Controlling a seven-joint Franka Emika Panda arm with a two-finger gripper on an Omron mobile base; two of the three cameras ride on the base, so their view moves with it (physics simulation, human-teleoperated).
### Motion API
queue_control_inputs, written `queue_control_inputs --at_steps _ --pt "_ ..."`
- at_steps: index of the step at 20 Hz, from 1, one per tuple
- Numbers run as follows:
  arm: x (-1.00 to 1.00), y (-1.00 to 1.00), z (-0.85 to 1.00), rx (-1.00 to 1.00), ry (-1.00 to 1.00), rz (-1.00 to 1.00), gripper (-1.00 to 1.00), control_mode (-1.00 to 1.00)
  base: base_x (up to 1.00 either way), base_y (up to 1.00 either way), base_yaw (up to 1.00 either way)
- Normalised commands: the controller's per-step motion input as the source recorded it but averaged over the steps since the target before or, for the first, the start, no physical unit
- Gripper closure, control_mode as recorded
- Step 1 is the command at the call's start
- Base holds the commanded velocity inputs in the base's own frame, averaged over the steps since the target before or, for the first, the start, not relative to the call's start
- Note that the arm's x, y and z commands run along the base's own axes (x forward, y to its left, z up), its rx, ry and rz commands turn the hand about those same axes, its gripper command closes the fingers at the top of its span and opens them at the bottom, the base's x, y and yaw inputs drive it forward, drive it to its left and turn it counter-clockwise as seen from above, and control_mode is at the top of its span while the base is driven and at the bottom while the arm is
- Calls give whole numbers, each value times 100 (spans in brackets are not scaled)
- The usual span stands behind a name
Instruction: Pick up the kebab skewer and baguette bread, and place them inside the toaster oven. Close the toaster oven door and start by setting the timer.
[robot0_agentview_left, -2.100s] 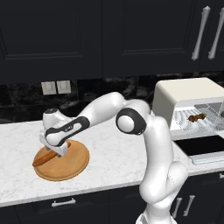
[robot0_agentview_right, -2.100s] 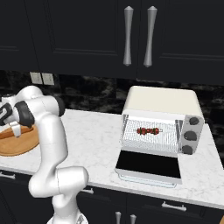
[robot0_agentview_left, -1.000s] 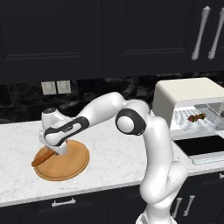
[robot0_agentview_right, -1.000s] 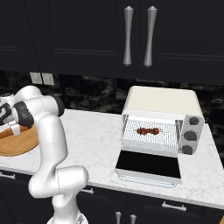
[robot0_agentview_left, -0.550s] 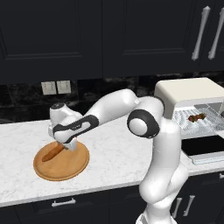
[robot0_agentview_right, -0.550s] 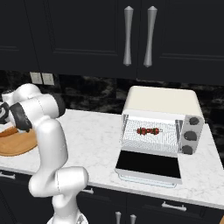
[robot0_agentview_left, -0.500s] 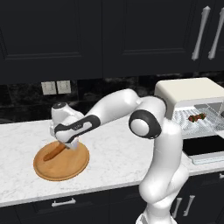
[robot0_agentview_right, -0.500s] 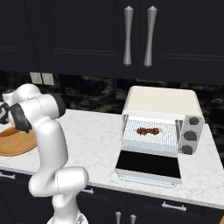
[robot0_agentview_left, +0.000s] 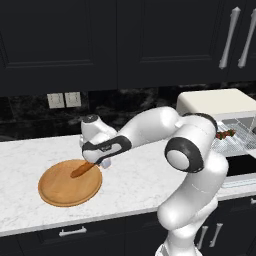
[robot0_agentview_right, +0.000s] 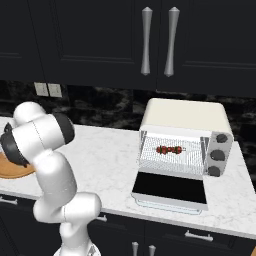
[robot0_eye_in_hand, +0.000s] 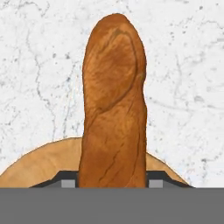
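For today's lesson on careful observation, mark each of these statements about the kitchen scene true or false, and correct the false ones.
1. The kebab skewer lies on the wire rack inside the toaster oven. True.
2. The toaster oven door is shut. False: it hangs open, folded down flat in front of the oven.
3. The gripper is shut on the baguette bread. True.
4. The baguette lies flat on the round wooden board. False: it is tilted, held at one end, above the board.
5. The upper cabinets are white. False: they are black with silver handles.
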Motion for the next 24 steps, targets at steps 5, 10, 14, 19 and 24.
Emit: queue_control_inputs --at_steps 5,10,14,19,24 --pt "-8 -100 20 3 -13 -2 100 -100 0 0 0" --pt "-11 -100 34 11 -10 -5 100 -100 0 0 0" --pt "-18 -99 26 10 -12 -11 100 -100 0 0 0" --pt "-17 -100 44 12 -11 -11 100 -100 0 0 0" --pt "-22 -99 39 10 -12 -11 100 -100 0 0 0"
